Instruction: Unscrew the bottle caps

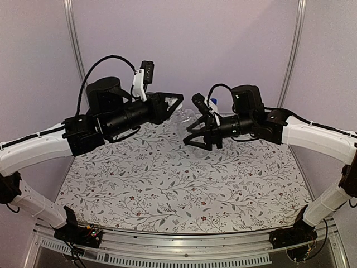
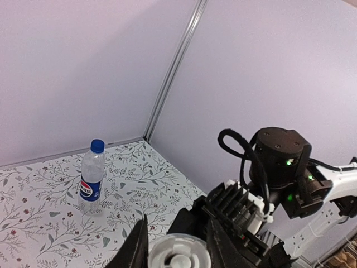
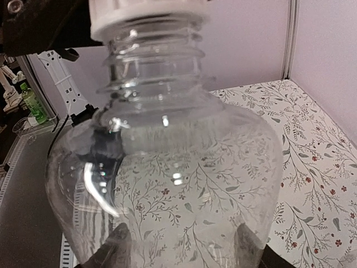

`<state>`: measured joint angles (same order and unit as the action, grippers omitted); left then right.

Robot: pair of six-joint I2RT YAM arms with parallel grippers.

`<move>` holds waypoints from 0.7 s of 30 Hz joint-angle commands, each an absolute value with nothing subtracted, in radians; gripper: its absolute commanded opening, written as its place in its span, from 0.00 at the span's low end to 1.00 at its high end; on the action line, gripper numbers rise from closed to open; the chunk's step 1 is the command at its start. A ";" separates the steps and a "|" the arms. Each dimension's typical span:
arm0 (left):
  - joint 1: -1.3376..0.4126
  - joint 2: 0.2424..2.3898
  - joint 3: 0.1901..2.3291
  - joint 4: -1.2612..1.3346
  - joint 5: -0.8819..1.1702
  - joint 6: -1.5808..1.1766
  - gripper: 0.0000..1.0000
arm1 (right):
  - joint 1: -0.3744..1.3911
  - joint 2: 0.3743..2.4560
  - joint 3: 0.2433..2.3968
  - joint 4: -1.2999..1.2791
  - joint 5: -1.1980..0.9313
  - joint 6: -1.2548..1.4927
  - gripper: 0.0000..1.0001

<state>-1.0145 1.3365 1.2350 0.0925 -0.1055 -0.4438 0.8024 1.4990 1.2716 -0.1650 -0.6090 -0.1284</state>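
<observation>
R gripper [image 3: 181,244] clamps plain bottle [image 3: 178,156]; L gripper [image 2: 178,237] pinches its white cap [image 2: 177,255]. Risk: bottle spins w/ cap if R's grip slips.

Lilac walls [image 1: 184,39], flowered cloth [image 1: 184,190] below.
Metal posts [image 1: 71,28] in both back corners; grey leaves, small red blooms; metal rail [image 1: 184,248] along the near edge.

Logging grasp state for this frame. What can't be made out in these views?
Right wrist: plain bottle fills the frame, base cut off below; right gripper only a blur through the plastic.
Top view: that bottle is too clear to outline.
Top view: Pepsi bottle hidden behind the right arm; only its blue cap shows.
Left wrist: white cap cut by the bottom edge; bottle under it unseen.
</observation>
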 commanded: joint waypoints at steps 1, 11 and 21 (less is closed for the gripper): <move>-1.043 1.343 1.250 0.083 -0.191 -0.509 0.00 | 0.783 1.503 1.288 -0.159 -0.481 -0.062 0.59; -1.042 1.335 1.269 0.092 -0.221 -0.485 0.00 | 0.784 1.503 1.270 -0.154 -0.490 -0.067 0.58; -0.938 1.227 1.153 0.129 -0.240 -0.405 0.00 | 0.784 1.450 1.213 -0.134 -0.539 -0.106 0.59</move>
